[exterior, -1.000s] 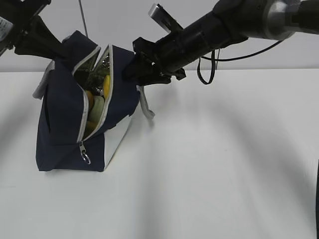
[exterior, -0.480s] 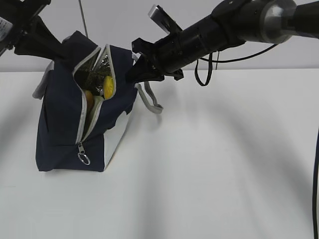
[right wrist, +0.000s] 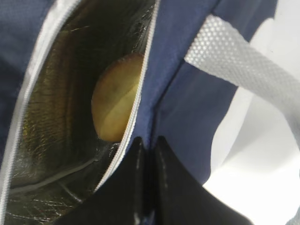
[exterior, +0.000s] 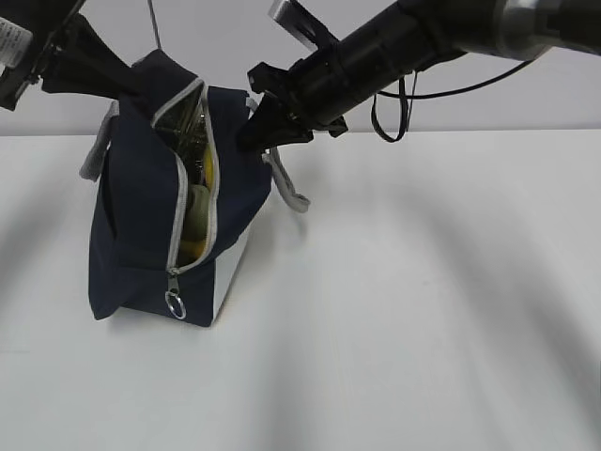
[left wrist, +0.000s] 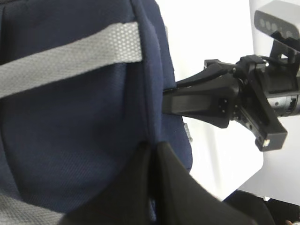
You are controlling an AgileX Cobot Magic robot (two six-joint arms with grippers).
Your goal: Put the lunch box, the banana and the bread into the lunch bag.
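Pincers, 2 (left wrist: 152, 154) (right wrist: 146, 147), each pinch 1 lunch bag (exterior: 141, 216) w/ 1 bread (right wrist: 115, 101) inside.

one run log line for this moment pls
left claw: shut on lunch bag | right claw: shut on lunch bag rim | bag: unzipped | bread: inside | banana: inside

Right arm (exterior: 423, 38): matte black tube, ending behind in a silver-grey metal joint (exterior: 526, 23). A thin black cable (exterior: 399, 99) hangs in a loop below it, behind the claw. Above the right gripper (exterior: 252, 127) sits a flat grey camera module (exterior: 293, 21) (a row of small round lenses shows in the left wrist view). Gripper body angular, black, with small screw holes. Left gripper (left wrist: 152, 154): black, smooth tapered fingers. Left arm (exterior: 47, 47) black, with a white label behind the claw.
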